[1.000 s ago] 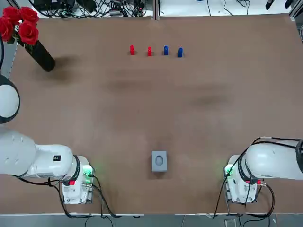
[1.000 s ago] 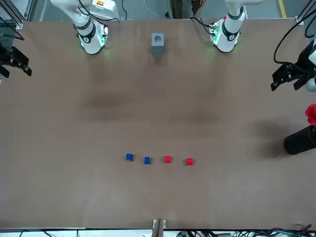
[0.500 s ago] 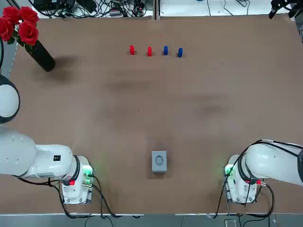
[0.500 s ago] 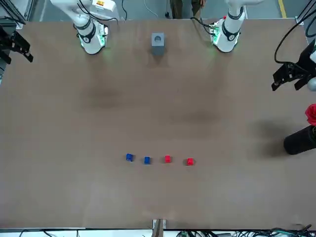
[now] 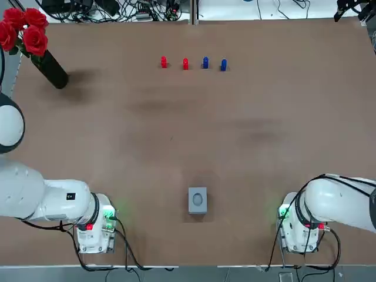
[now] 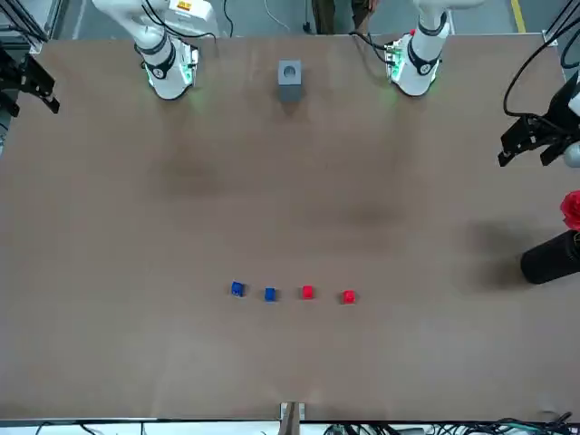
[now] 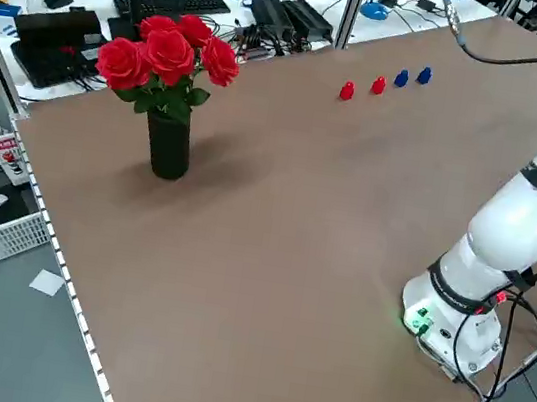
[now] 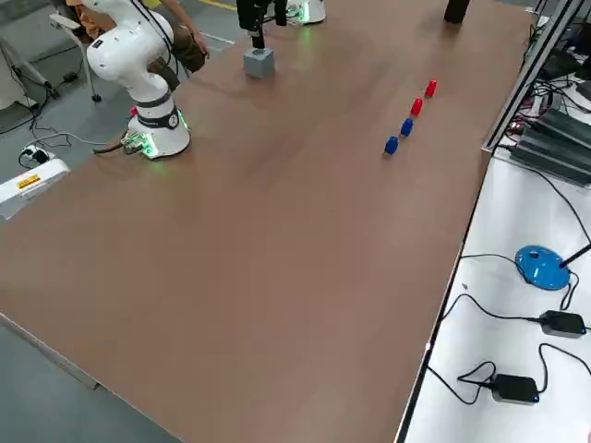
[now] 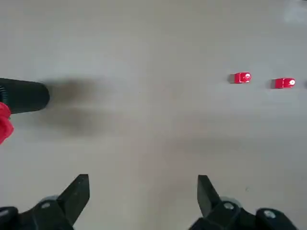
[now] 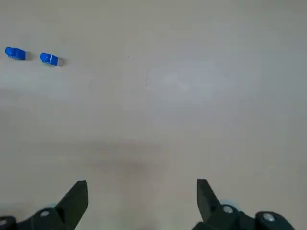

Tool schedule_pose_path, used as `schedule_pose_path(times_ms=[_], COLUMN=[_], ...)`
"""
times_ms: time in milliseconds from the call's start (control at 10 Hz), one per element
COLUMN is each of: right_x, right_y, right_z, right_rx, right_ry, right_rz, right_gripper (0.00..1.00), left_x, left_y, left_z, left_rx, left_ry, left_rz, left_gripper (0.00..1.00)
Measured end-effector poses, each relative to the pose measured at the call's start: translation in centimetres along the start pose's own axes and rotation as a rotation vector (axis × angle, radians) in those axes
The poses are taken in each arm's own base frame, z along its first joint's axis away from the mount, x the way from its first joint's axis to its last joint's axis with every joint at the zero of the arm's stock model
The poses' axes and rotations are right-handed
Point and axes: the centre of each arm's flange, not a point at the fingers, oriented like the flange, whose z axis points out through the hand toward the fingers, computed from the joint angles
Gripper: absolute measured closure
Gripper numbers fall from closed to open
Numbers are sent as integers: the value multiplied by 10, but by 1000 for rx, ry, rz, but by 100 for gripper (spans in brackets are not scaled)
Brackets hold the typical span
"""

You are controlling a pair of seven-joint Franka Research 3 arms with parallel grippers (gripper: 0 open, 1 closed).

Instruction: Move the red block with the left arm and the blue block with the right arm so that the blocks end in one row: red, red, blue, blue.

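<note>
Glossy white arms (image 5: 56, 200) have green-lit bases (image 5: 97, 232), trailing black cables (image 5: 123, 244) and black pincers (image 9: 142, 184).

Bright, even light falls from overhead on the matte brown table (image 5: 188, 147). In the top view the black cylindrical vase of red roses (image 5: 51, 69) throws a soft shadow toward 3 o'clock. Faint, broad shadow patches lie mid-table. The small red blocks (image 5: 164, 61) and small blue blocks (image 5: 223, 64) cast only tiny shadows. Green lamps (image 5: 108, 214) glow at the arm bases.
</note>
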Motion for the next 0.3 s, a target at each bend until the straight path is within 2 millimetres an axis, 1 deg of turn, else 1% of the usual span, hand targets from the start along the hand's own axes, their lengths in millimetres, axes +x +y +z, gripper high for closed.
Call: schedule_pose_path(times_ms=[300], right_x=[5], right_y=[1], right_z=[11], right_rx=[0], right_ry=[-8], right_rz=[1], right_gripper=[0], left_x=[0], left_y=[0], left_z=[0], left_rx=[0], left_ry=[0], left_rz=[0], left_gripper=[1])
